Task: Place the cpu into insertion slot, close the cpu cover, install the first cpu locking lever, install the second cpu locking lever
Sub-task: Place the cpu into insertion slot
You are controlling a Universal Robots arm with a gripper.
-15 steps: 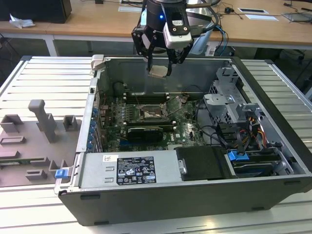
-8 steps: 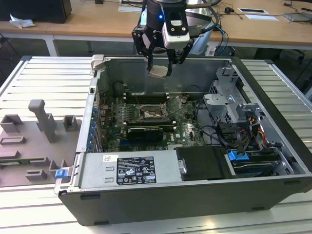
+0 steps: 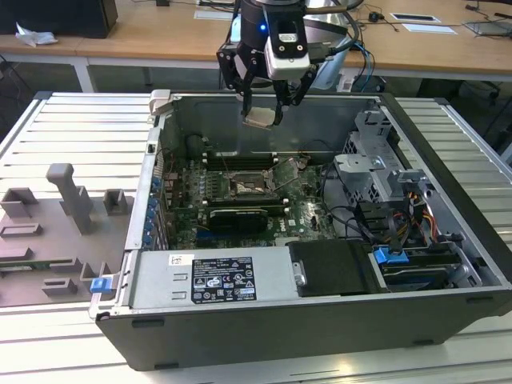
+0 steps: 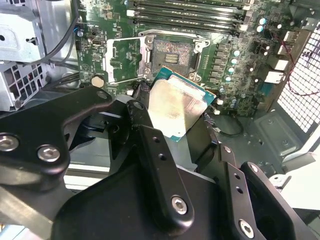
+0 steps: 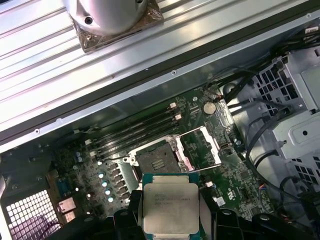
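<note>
My gripper [image 3: 262,112] hangs above the open computer case [image 3: 152,200], shut on the cpu [image 3: 260,118], a flat square chip with a pale silver top and a green edge. In both wrist views the cpu [image 4: 177,107] [image 5: 170,202] sits clamped between the black fingers [image 4: 142,125], well above the board. Below it the insertion slot [image 3: 245,186] [image 4: 172,52] [image 5: 155,162] lies bare on the green motherboard. The cpu cover [image 4: 125,60] [image 5: 202,147], a silver frame plate, stands swung open beside the slot.
Memory slots [image 3: 240,158] run behind the socket and a long black expansion card [image 3: 236,218] lies in front of it. A drive cage [image 3: 376,160] and cables [image 3: 400,216] fill the exterior view's right. The power supply [image 3: 212,280] sits at the front. Grey fixtures [image 3: 64,216] stand outside the case.
</note>
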